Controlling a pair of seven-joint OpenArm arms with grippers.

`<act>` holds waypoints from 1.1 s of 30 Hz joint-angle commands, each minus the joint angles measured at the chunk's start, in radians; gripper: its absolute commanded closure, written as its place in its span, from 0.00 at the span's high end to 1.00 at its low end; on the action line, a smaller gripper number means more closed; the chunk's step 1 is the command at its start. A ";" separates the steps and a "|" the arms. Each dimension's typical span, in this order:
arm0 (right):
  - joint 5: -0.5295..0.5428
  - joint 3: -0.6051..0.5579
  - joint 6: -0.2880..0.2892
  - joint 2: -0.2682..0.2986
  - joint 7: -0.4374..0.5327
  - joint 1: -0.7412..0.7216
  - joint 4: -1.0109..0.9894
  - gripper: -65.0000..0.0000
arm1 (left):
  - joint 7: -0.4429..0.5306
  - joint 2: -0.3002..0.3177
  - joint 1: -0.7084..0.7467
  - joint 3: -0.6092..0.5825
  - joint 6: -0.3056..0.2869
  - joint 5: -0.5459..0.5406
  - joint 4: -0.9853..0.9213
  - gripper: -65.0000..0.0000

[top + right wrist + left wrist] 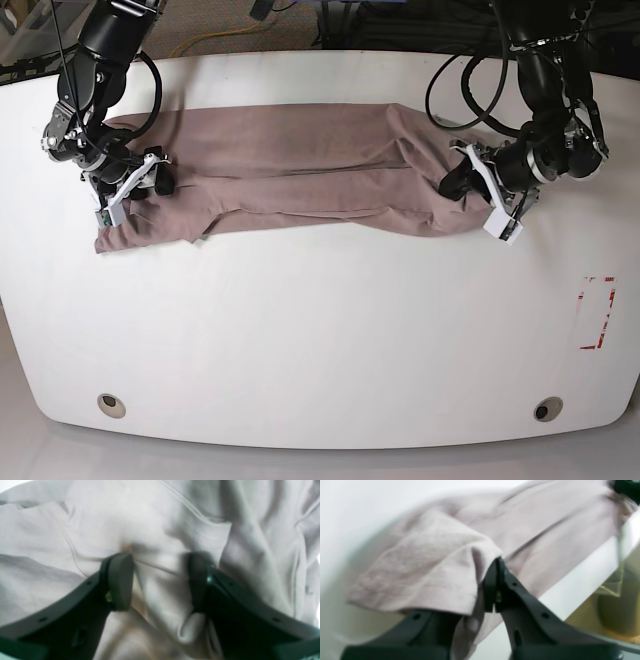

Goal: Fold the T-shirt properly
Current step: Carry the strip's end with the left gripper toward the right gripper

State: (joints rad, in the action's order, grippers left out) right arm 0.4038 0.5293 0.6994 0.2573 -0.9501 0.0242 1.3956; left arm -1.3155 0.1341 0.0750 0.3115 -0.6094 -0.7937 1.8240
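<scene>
White, rounded-corner tabletop (320, 330): bears plain mauve-brown soft cloth T-shirt (300, 170), laid as long band across far half, already narrowed lengthwise, wrinkled near both ends.

Left gripper (496, 565), at base view's right end of T-shirt: jaws pressed together, pinching bunched cloth edge w/ sleeve hem draped beside tips.

Right gripper (160, 580), at opposite end: jaws spread, astride a cloth ridge, tips hovering over fabric, no pinch made.

Step in hand, by judgement: left gripper alone folding right end over toward the left. Recommended: keep right jaws open and still; carry only left gripper's end over, keep band taut, avoid dragging.
</scene>
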 commanded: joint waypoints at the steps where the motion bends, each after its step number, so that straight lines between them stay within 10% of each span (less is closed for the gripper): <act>1: -0.021 -0.004 -0.001 0.003 -0.048 0.004 0.009 0.53 | 0.011 0.008 -0.002 -0.042 0.030 -0.003 0.079 0.04; 28: -0.021 -0.004 -0.001 0.001 -0.048 0.004 0.009 0.53 | 0.015 -0.239 -0.264 -0.688 0.039 0.296 -0.036 0.06; 33: -0.021 -0.004 -0.001 0.001 -0.048 0.004 0.009 0.53 | 0.018 -0.268 -0.300 -0.719 0.044 0.314 -0.131 0.19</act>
State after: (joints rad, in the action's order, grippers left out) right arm 0.4038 0.5285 0.7002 0.2543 -0.9501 0.0277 1.4017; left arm -1.3163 -0.1154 -0.2008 -0.4034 -0.5682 -0.4709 1.7042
